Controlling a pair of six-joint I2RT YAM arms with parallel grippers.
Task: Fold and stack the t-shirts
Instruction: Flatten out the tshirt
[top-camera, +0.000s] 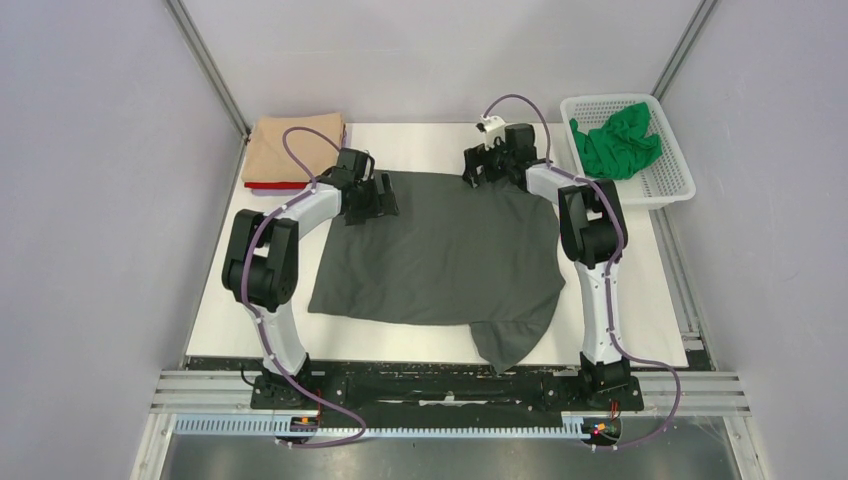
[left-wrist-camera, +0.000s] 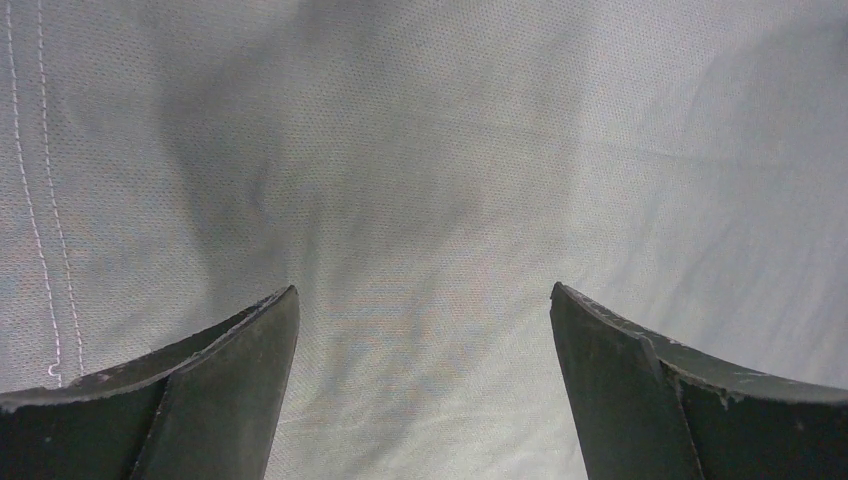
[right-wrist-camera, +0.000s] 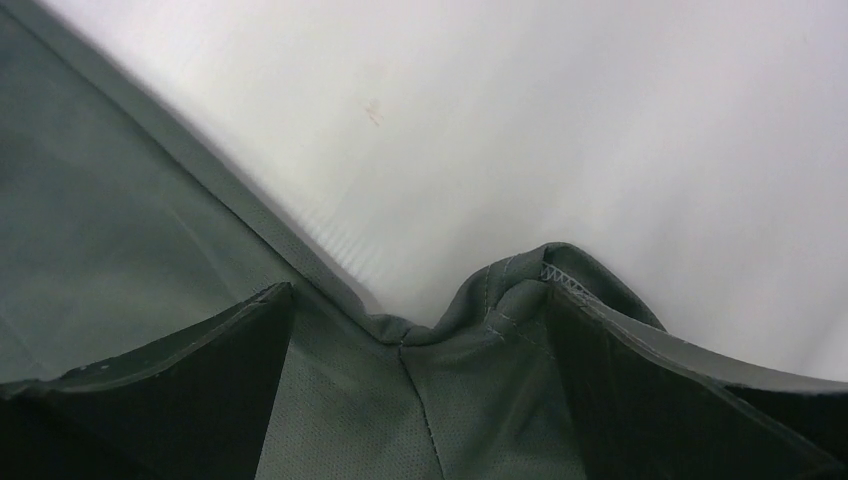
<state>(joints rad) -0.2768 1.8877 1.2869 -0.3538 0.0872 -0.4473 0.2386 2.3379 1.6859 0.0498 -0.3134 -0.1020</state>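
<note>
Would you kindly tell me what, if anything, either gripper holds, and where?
Nothing is held: both the left gripper and right gripper stand open over the dark grey t-shirt.

The dark grey tee (top-camera: 440, 255) lies spread almost flat across the middle of my table (top-camera: 420, 140). It is lightly creased, and its near right corner is bunched and trails to the near edge. At its far right edge a stitched hem puckers into a small fold. The tan tee (top-camera: 295, 148) sits folded at the far left corner on the red tee (top-camera: 275, 186), which shows only as a thin strip. The bright green tee (top-camera: 615, 140) lies crumpled in the white basket (top-camera: 670, 180).
</note>
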